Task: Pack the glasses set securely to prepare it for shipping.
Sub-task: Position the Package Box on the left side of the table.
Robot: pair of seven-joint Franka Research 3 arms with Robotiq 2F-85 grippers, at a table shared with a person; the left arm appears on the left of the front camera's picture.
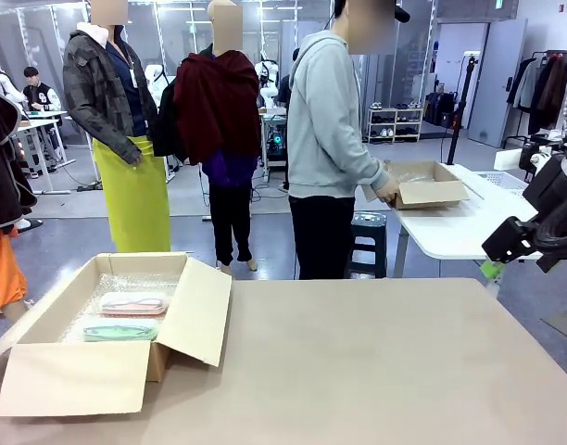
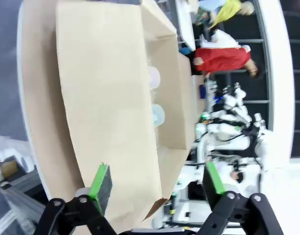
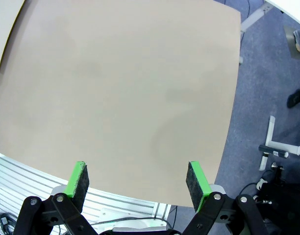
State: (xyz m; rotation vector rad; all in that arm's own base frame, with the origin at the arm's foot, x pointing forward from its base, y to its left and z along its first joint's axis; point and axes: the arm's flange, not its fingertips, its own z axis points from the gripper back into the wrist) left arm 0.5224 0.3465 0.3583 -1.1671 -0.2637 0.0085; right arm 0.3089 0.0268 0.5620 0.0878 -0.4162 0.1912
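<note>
cases: pink case (image 1: pixel 132 303) + mint case (image 1: pixel 119 330) lie in cardboard box (image 1: pixel 70 375), desk left
left end effector (image 2: pixel 157 183): released, empty
right end effector (image 3: pixel 137 178): released, over bare desk (image 3: pixel 130 88)
step: cases packed, flaps up
next: prob. fold flaps shut

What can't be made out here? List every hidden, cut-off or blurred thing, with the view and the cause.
- Mint green oblong glasses case, front view: its near edge is hidden by the front wall of the brown cardboard box.
- Pale pink oblong glasses case, left wrist view: blurred to a pale blob, mostly behind the box flap.
- Right arm's end effector, front view: cut off by the right edge.
</note>
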